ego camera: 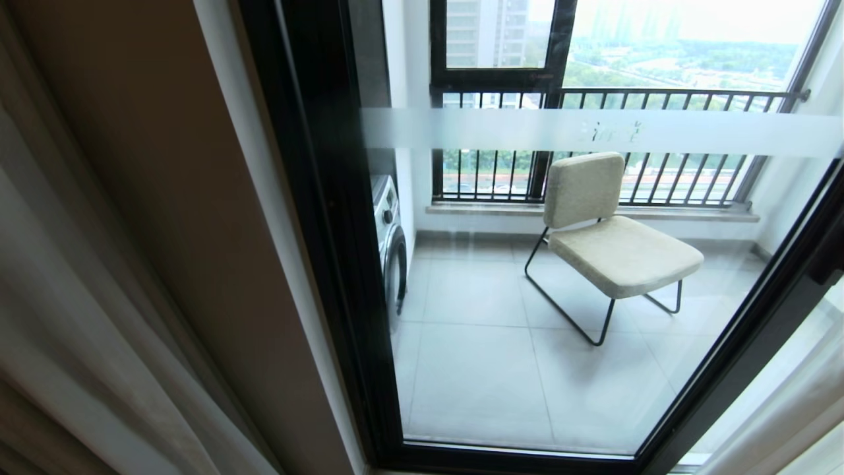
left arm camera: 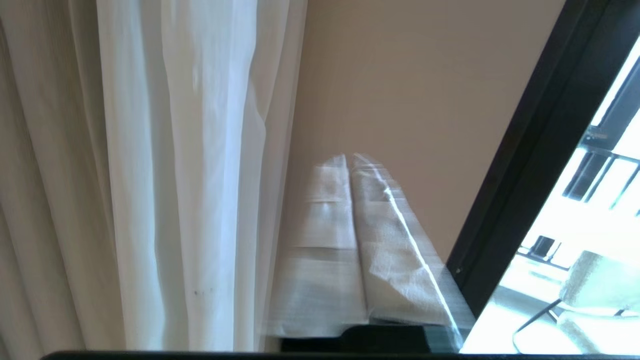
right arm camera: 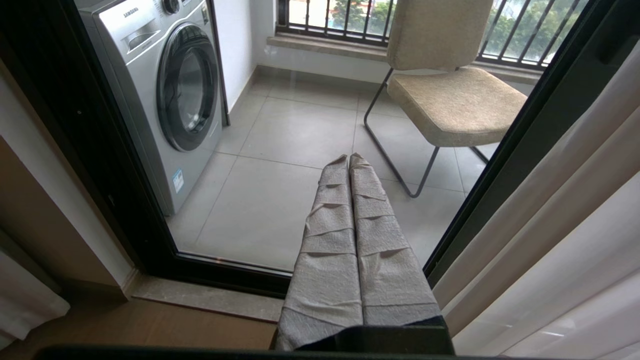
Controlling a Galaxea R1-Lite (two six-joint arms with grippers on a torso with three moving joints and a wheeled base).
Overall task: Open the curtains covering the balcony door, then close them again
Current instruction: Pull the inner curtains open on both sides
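The balcony door (ego camera: 501, 369) stands uncovered in the head view, with its black frame (ego camera: 330, 231) and frosted stripe (ego camera: 593, 132). The curtains are bunched at both sides: pale folds on the left (ego camera: 79, 297) and on the right (ego camera: 791, 409). My left gripper (left arm camera: 348, 159) is shut with nothing between its wrapped fingers. It is raised beside the sheer white layer (left arm camera: 200, 175) and the beige layer (left arm camera: 45, 200), apart from both. My right gripper (right arm camera: 348, 159) is shut and empty, pointing low at the door glass, with the right curtain (right arm camera: 560, 240) beside it. Neither arm shows in the head view.
Behind the glass stand a silver washing machine (right arm camera: 160, 95) on the left and a beige chair (ego camera: 613, 244) on black legs. A black-framed window with railing bars (ego camera: 626, 99) closes the balcony. A beige wall strip (ego camera: 198, 231) lies between the left curtain and the door frame.
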